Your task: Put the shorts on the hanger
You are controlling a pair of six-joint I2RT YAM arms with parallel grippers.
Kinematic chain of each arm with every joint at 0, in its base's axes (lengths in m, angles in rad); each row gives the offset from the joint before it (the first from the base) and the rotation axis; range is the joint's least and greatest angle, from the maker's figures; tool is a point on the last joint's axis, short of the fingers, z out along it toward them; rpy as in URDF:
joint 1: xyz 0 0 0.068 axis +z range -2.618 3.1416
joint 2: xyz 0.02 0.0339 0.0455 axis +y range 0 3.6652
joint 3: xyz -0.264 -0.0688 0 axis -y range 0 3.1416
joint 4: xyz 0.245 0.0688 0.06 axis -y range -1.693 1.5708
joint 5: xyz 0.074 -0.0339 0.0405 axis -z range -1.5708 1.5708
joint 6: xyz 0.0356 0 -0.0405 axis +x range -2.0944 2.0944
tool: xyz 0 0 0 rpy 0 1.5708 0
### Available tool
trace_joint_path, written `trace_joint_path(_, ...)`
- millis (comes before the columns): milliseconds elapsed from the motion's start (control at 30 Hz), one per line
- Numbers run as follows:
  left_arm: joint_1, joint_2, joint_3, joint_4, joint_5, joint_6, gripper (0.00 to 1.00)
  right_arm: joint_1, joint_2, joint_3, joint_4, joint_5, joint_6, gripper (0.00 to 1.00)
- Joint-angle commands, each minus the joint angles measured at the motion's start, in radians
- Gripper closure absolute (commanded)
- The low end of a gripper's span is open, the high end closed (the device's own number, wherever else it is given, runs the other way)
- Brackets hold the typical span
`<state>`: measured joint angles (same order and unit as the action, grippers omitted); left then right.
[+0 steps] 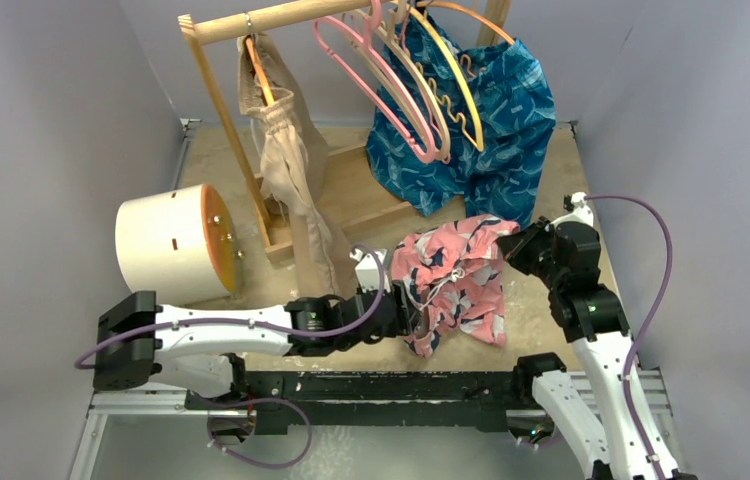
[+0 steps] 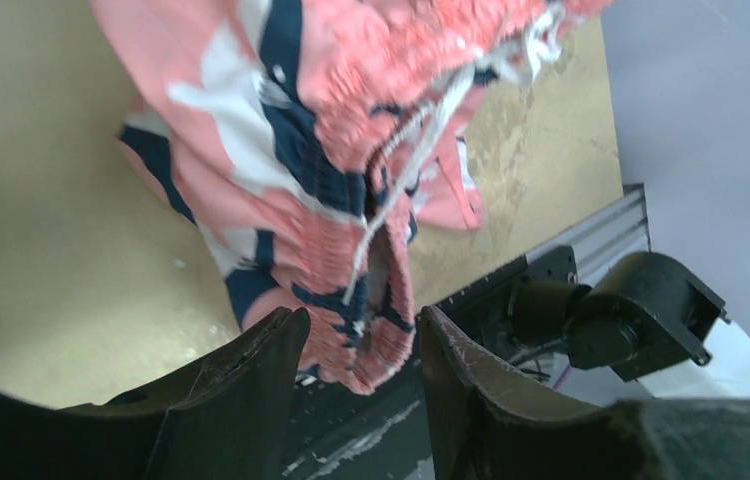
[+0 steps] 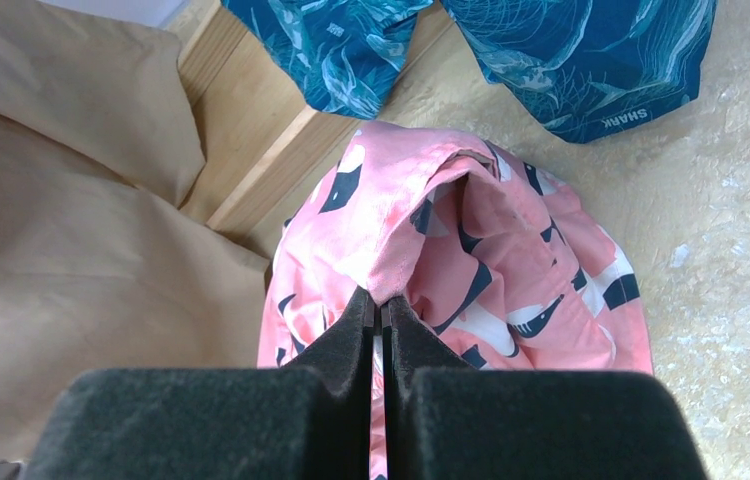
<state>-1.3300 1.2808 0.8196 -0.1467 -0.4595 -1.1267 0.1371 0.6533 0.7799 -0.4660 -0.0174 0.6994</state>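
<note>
Bright, even, soft light fills all three views, and shadows stay faint. The left wrist view is slightly blurred, with the left hand (image 2: 361, 345) dark along the bottom. The desk (image 3: 731, 250) glints mildly at right.

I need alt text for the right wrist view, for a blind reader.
The right claw is shut on a fold of the small pink fabric shorts with navy and white print. Blue patterned shorts are behind; plain beige fabric fills the left.

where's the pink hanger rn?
Top view, upper centre: the pink hanger hangs on the wooden rail, just left of the blue shorts, right of the beige shorts.
</note>
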Motion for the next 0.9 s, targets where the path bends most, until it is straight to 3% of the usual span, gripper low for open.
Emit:
trace_joint_path(0, -0.049, 0.061, 0.006, 0.071, 0.031, -0.134, 0.53, -0.001, -0.007, 0.009, 0.049, 0.004, 0.011, 1.00)
trace_joint_path(567, -0.095, 0.183, 0.042, -0.084, -0.151, -0.214, 0.52, -0.001, -0.024, -0.001, 0.046, 0.017, 0.008, 1.00)
trace_joint_path(867, -0.098, 0.164, 0.043, -0.067, -0.123, -0.224, 0.53, -0.001, -0.026, -0.009, 0.046, 0.017, 0.004, 1.00)
